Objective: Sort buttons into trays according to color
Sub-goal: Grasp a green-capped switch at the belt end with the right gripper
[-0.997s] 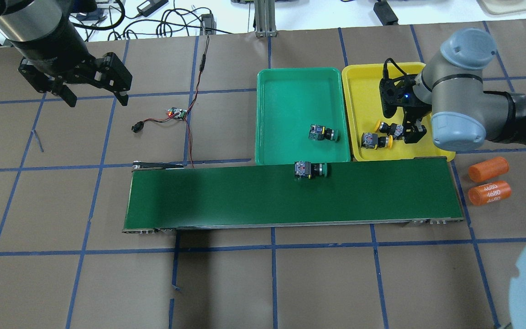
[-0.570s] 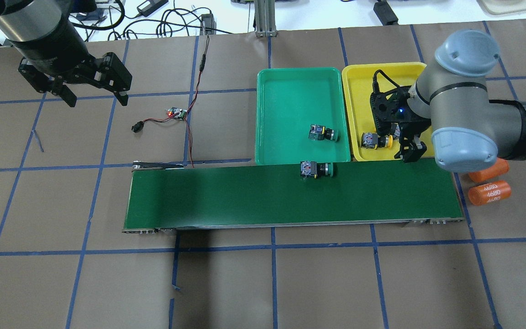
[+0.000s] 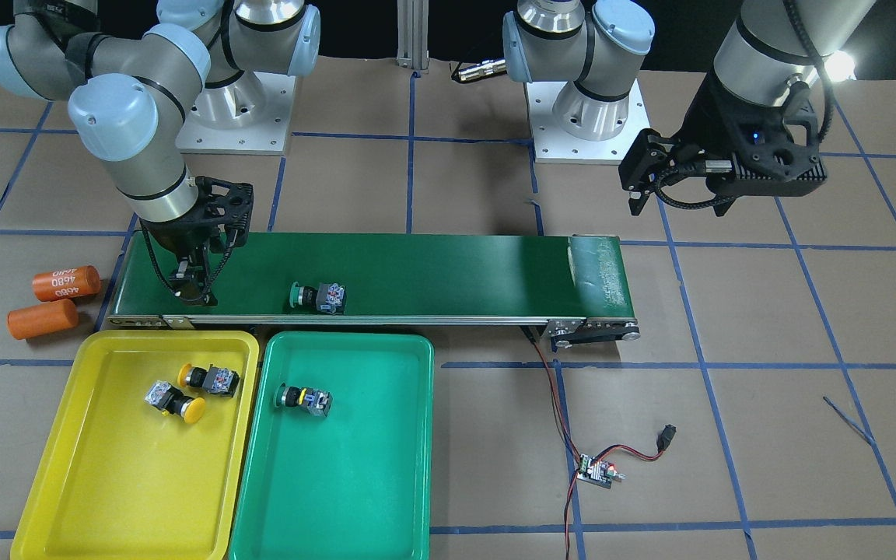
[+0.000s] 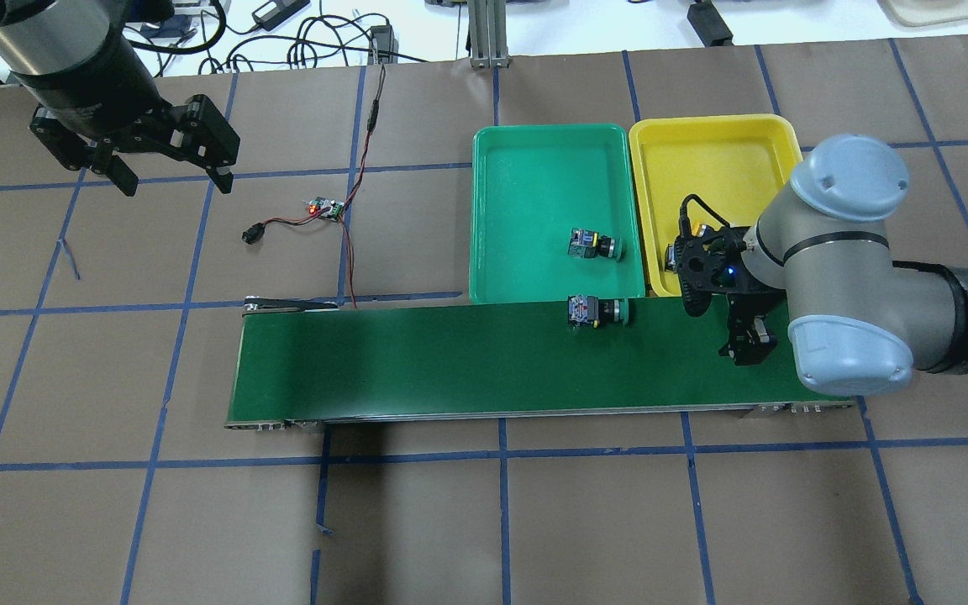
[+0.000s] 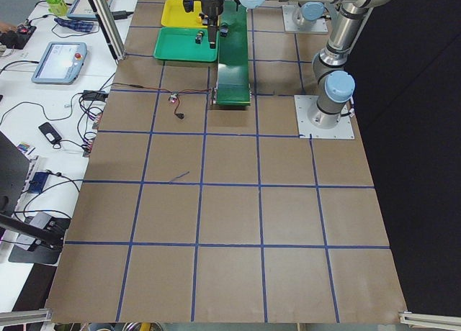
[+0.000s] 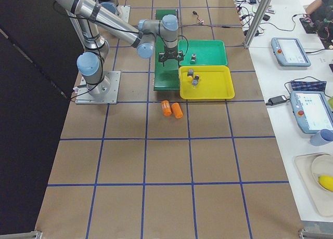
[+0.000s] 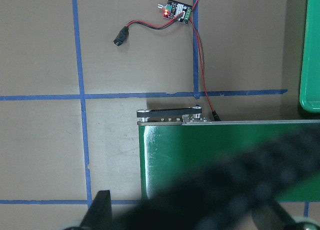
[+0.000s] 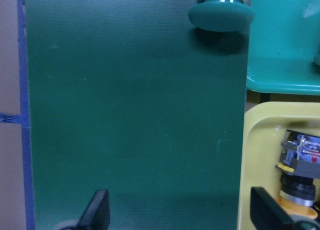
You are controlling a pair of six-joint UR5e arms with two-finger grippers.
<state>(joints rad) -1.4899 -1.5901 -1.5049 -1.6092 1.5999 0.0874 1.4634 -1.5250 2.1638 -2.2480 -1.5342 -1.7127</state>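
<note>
Buttons: three of four look sorted. One is left on the conveyor belt (image 4: 450,361).

On the belt: the green-capped button (image 4: 595,311) lies on its side at the belt's far edge, right of the belt's middle. Its long axis runs along the belt's length. The cap points to the belt's right end and the black-grey body to the left end.

Right gripper (image 8: 179,195) hangs low over the belt's right end with its fingers spread wide and nothing between them. From its wrist camera I see bare belt in the gap and the green cap ahead. The gap lies across the belt, so across the button's long axis. My guess is that it is set to close on the body's flanks, not pinch cap against base.

Orange cylinders (image 3: 65,282) lie just off the belt's right end and are not part of the sort.

Beyond the belt: the green tray (image 4: 534,168) and yellow tray (image 4: 702,143) sit side by side against the belt's far edge, the yellow one at the right end. I judge they sit tight to the belt to keep each carry short. The second green button (image 4: 593,244) lies in the green tray near the belt-side rim, cap also pointing right. Two yellow-capped buttons (image 3: 211,379) lie just beside each other in the yellow tray. I cannot tell whether they touch.

Farthest: the left gripper (image 4: 175,172) hangs beyond the belt's left end, well apart from it, fingers apart and empty. I take it as parked. A controller board (image 4: 326,208) lies beyond the belt's far edge.
</note>
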